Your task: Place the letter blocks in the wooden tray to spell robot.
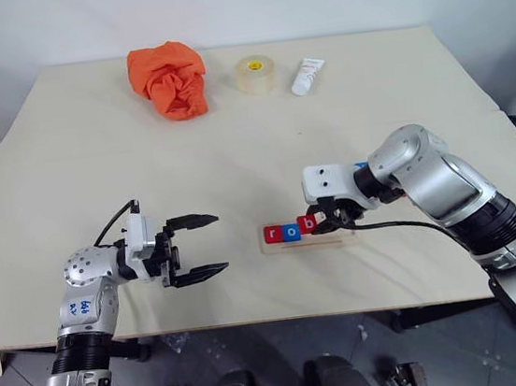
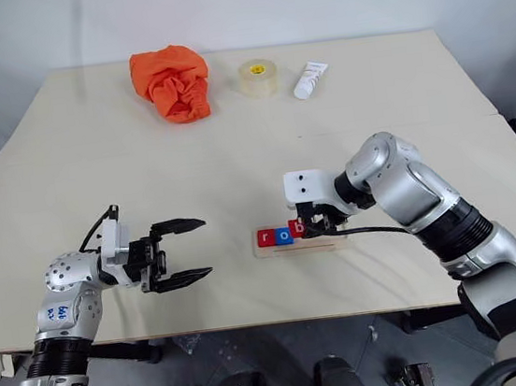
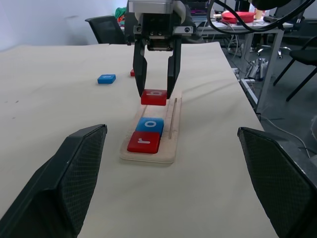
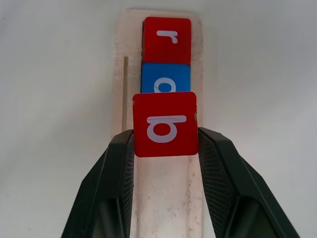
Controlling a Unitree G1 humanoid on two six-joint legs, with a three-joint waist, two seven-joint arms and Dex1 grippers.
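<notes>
The wooden tray (image 1: 331,239) lies near the table's front edge, right of centre. A red r block (image 3: 144,142) and a blue o block (image 3: 149,124) sit side by side at its left end. My right gripper (image 3: 154,93) points down over the tray and is shut on a red b block (image 4: 165,124), held just above the recess right after the o. Two loose letter blocks lie on the table beyond the tray, one blue (image 3: 106,78) and one red (image 3: 132,73) that is partly hidden. My left gripper (image 1: 222,243) hovers open and empty to the tray's left, pointing at it.
At the far side of the table lie a crumpled orange cloth (image 1: 169,79), a tape roll (image 1: 256,74) and a white tube (image 1: 308,76). The table's front edge (image 3: 237,79) runs close beside the tray in the left wrist view, with chairs and desks beyond it.
</notes>
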